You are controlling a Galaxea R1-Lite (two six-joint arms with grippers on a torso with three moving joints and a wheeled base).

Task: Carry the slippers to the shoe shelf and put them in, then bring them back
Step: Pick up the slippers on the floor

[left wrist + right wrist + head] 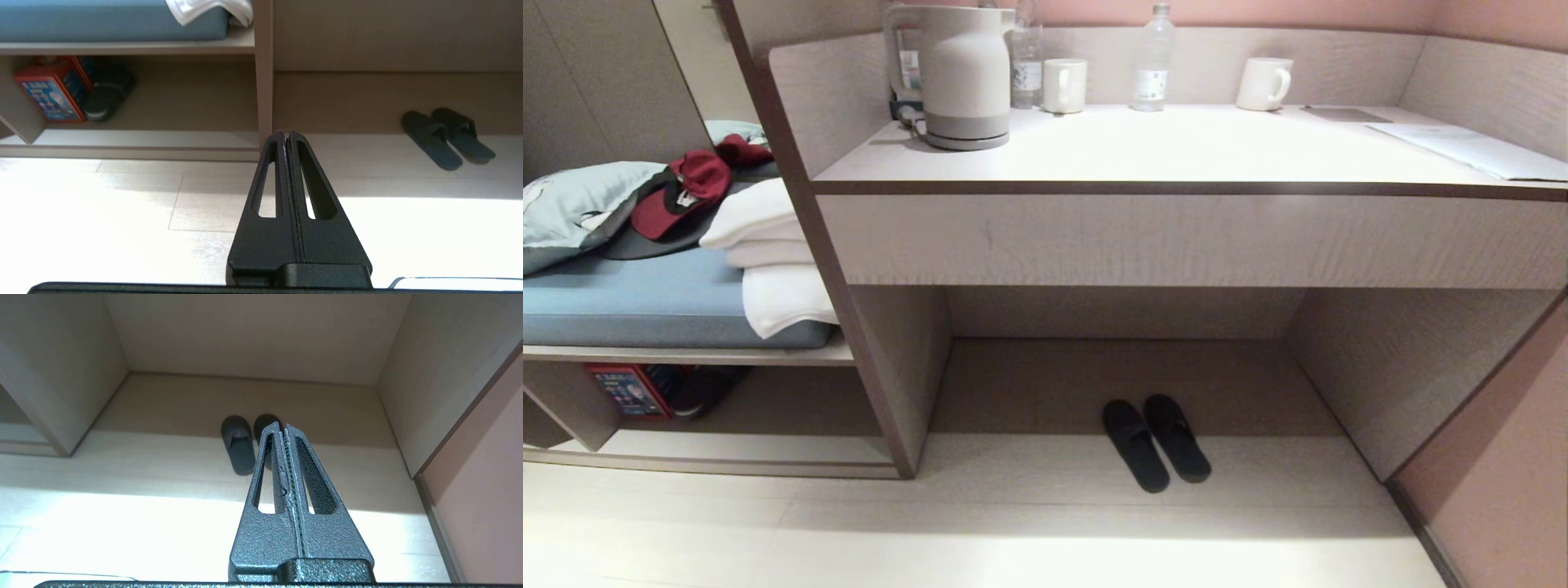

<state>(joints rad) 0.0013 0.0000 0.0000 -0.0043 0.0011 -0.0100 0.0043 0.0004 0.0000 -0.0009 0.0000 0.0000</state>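
Left gripper point(286, 134): fingers pressed flat together, nothing between them. It hangs above the pale floor point(122, 204), pointing toward the upright panel that divides the shoe shelf point(163, 102) from the desk's knee recess. It touches nothing.

Right gripper point(282, 426): fingers closed tip to tip, nothing held. It hangs above the floor in front of the knee recess point(253, 343) and points into it. From the right wrist view its tips overlap one slipper, but it is clear of both.

Neither arm appears in the head view.

Slippers point(1156, 441): a dark pair lying side by side on the floor at the front edge of the knee recess, soles down, touching or nearly touching along their length. Toes point inward toward the back of the recess, heels outward, the pair angled slightly.

Shoe shelf: the low cubby left of the recess, under the bench with the blue cushion point(645, 302). At its left end stand a red box point(629, 390) and, just beside it, a dark shoe point(108, 96). The slippers are well apart from this cubby.

Bench: folded white towels point(768, 261), a red cap point(682, 196) and a pillow point(572, 204).

Desk top point(1176, 147): a kettle point(960, 77), two bottles point(1152, 57), two white mugs point(1263, 83) and a sheet of paper point(1470, 151).
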